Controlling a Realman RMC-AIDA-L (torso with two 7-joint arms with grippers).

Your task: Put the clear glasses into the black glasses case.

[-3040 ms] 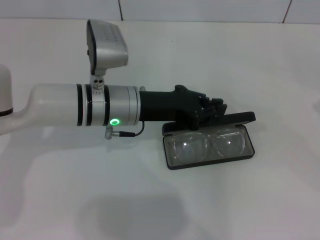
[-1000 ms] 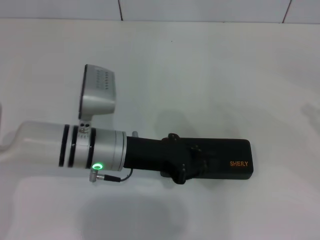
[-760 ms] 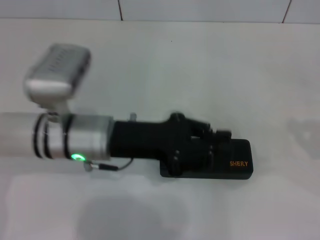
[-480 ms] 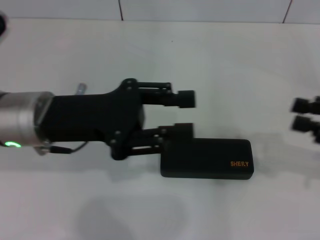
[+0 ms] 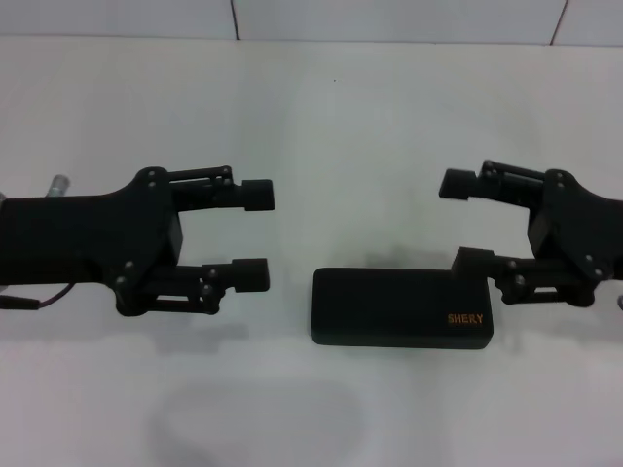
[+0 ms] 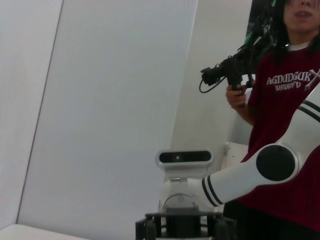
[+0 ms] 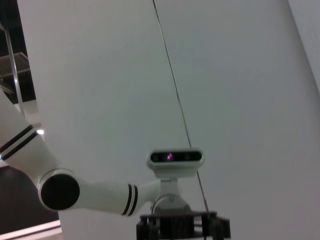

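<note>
Black glasses case (image 5: 402, 307) lies closed: rigid, smooth, likely slippery; grasp across its long edges. Left gripper (image 5: 255, 235) and right gripper (image 5: 465, 222) both spread, flanking it.

The black glasses case (image 5: 401, 307) lies flat and shut (orange lettering on its lid) on the tabletop (image 5: 331, 117).

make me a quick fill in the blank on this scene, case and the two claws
The black glasses case lies on the white table with its lid ____.
The lettering on the case is ____ in colour.
The left claw has its fingers ____ and grips nothing.
The right claw hovers at the end of the case nearest its ____ lettering.

Missing words: shut; orange; open; SHERY
</note>
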